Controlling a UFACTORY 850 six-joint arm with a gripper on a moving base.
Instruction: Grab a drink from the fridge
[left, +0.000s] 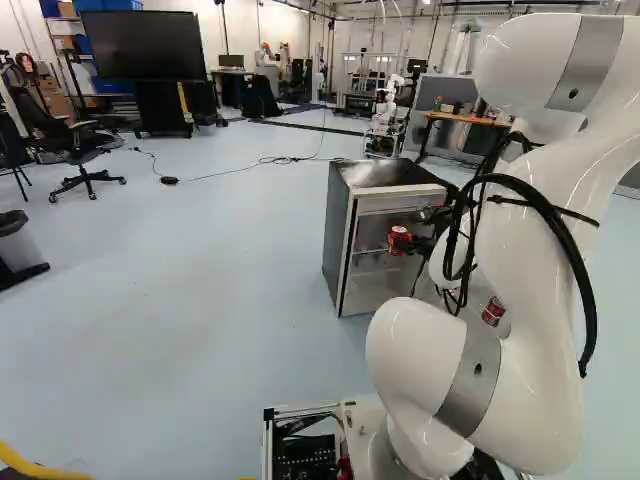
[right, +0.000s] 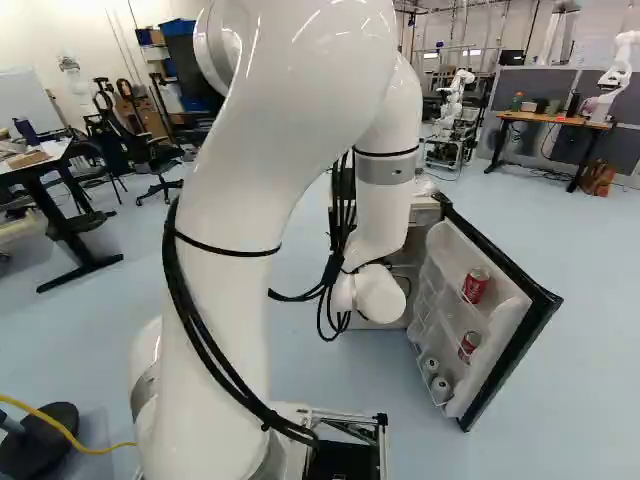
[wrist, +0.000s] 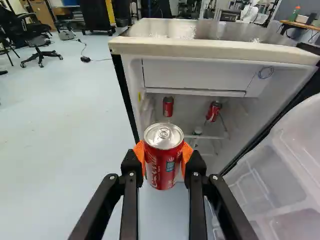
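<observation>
Black gripper (wrist: 163, 156) up close, orange pads (wrist: 139, 154) pinching a red soda can (wrist: 161, 169) from both sides. It's upright between the jaws, probably so it won't slip. Looks like it's out front of the fridge (wrist: 210, 48), so I'd guess backing off is next. Inside, beyond the jaws: two more red cans (wrist: 168, 107) (wrist: 213, 111), one leaning. Open door (right: 520, 352) is beside the jaws, racks holding red cans (right: 476, 285) plus paler ones (right: 440, 388); could get bumped.
</observation>
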